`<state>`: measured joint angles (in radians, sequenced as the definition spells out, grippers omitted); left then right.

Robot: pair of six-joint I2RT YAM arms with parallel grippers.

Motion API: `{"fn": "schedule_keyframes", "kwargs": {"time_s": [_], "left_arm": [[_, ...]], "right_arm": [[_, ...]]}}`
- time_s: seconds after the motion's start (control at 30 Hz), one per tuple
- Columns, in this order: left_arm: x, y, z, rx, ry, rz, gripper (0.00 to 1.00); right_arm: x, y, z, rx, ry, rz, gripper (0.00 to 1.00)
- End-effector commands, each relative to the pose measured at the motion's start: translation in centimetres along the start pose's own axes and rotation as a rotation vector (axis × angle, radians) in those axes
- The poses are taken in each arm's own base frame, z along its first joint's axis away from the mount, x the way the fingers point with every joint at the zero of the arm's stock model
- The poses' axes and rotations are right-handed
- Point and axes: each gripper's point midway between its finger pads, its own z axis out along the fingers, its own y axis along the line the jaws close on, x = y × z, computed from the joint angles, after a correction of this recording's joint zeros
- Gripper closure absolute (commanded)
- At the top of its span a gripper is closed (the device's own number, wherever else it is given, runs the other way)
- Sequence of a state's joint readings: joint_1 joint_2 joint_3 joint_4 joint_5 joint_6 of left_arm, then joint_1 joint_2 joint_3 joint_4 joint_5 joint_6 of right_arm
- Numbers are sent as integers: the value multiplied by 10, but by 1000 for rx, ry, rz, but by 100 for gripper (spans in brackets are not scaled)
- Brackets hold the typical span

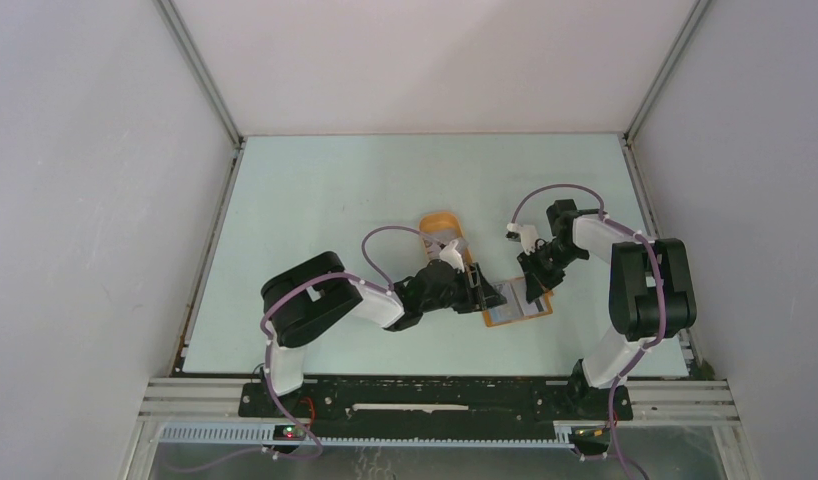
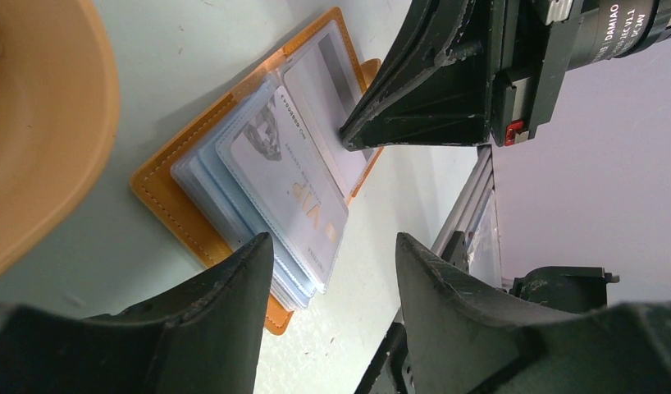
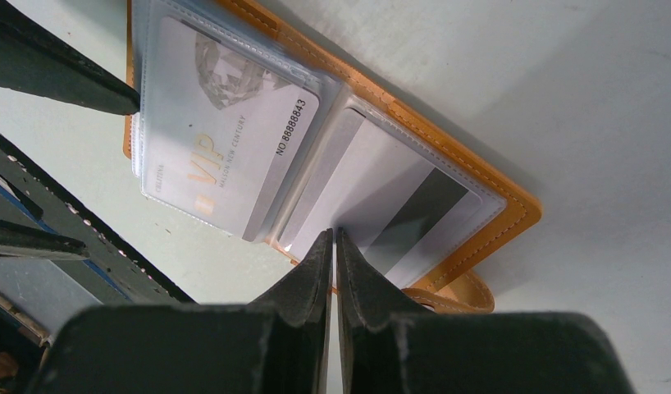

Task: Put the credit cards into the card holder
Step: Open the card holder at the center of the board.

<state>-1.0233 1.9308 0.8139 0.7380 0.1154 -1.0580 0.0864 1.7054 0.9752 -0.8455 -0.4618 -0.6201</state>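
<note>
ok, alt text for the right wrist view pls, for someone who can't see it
The right gripper, black fingers almost shut, touches the near edge of a pale dark-striped plastic card sleeved in the right half of an open orange-tan bifold wallet on a pale table. Its left sleeve holds a white VIP card.

Orange-tan card holder [image 2: 156,187]; pale cards [image 3: 225,131], one blk-striped.
</note>
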Motion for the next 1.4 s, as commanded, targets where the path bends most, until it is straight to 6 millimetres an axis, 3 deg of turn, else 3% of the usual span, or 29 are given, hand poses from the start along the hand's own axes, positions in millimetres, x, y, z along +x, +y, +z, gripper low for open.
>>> {"fn": "schedule_keyframes", "kwargs": {"time_s": [0.0, 0.3, 0.67, 0.83, 1.0, 1.37], "left_arm": [[-17, -23, 3, 52, -38, -4, 38], [-17, -29, 11, 69, -26, -8, 38], [-27, -57, 21, 122, -8, 27, 38], [-30, -73, 31, 165, 17, 46, 38], [-31, -87, 45, 197, 50, 50, 38], [-24, -81, 78, 153, 125, 48, 38]], "right_arm": [[12, -15, 10, 50, 55, -15, 87], [11, -14, 9, 50, 51, -18, 87], [3, -8, 1, 39, 3, -29, 87], [-7, -3, -16, 30, -81, -36, 87], [-16, 1, -46, 7, -217, -22, 86], [-20, 19, -104, -45, -482, -70, 86]]}}
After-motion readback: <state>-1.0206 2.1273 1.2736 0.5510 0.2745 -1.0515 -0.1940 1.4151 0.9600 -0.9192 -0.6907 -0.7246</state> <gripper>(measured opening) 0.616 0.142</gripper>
